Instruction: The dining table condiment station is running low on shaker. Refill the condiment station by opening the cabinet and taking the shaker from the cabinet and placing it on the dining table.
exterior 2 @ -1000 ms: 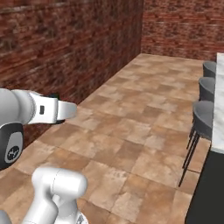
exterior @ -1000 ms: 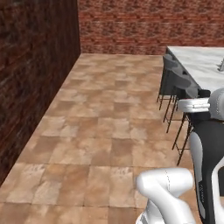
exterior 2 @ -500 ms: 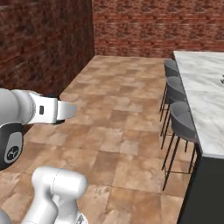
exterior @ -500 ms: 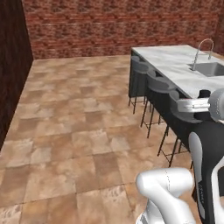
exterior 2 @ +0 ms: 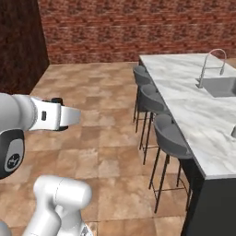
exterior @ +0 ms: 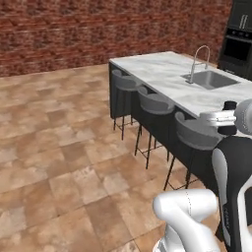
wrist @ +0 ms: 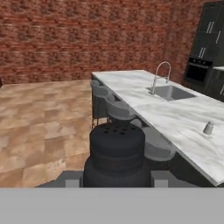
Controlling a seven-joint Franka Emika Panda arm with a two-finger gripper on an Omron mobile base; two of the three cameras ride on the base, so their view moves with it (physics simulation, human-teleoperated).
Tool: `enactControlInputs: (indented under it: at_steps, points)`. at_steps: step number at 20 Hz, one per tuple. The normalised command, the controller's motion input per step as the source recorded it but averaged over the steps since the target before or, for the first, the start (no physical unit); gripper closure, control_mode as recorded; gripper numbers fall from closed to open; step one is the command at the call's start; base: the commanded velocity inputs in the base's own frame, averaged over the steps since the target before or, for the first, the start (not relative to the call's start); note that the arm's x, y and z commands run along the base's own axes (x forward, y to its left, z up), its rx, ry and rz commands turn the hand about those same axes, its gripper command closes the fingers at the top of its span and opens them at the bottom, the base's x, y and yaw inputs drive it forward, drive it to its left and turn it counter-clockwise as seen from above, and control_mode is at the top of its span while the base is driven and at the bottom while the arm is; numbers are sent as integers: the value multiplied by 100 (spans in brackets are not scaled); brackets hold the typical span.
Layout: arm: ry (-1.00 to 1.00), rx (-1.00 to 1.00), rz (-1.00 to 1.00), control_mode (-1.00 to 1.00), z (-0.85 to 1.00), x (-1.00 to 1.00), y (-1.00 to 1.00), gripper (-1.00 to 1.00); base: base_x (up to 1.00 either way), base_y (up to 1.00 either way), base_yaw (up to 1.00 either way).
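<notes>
Black shaker [wrist: 117,151], ribbed, holes in its top, low centre of the hand view, upright between the two finger tips [wrist: 73,179] of the tool [wrist: 117,179]. Tool partly closed and gripping the shaker on both sides; held in the air, off the floor, short of the tabletop.

In the left base view the shaker's dark cap [exterior: 229,106] shows at the right edge, beside the arm's white wrist. In the right base view the hand [exterior 2: 57,115] sits at left centre, a dark bit at its top.

Dining table [wrist: 175,118]: white-grey veined marble tabletop on a dark base, running from centre to lower right of the hand view. Inset steel sink [wrist: 171,92] with arched faucet [wrist: 159,76] toward its far end. Small grey shaker [wrist: 209,127] standing on the marble near the right edge, well apart from the held one.

Grey round stools [exterior: 154,102] in a row along the near side. Floor [exterior: 54,142] of brown tile; red brick wall [wrist: 78,39] behind. Dark oven unit [wrist: 199,70] at upper right.
</notes>
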Motion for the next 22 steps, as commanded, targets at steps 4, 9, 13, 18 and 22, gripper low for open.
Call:
enactControlInputs:
  at_steps: [4,9,13,18,22]
  points:
    - [0,0,0,100,0,0,0,100,67,48,-46]
    - [0,0,0,100,0,0,0,100,43,56,-49]
    - [0,0,0,100,0,0,0,100,34,63,-51]
    - [0,0,0,100,0,0,0,100,33,62,-51]
    - [0,0,0,100,0,0,0,100,36,64,-50]
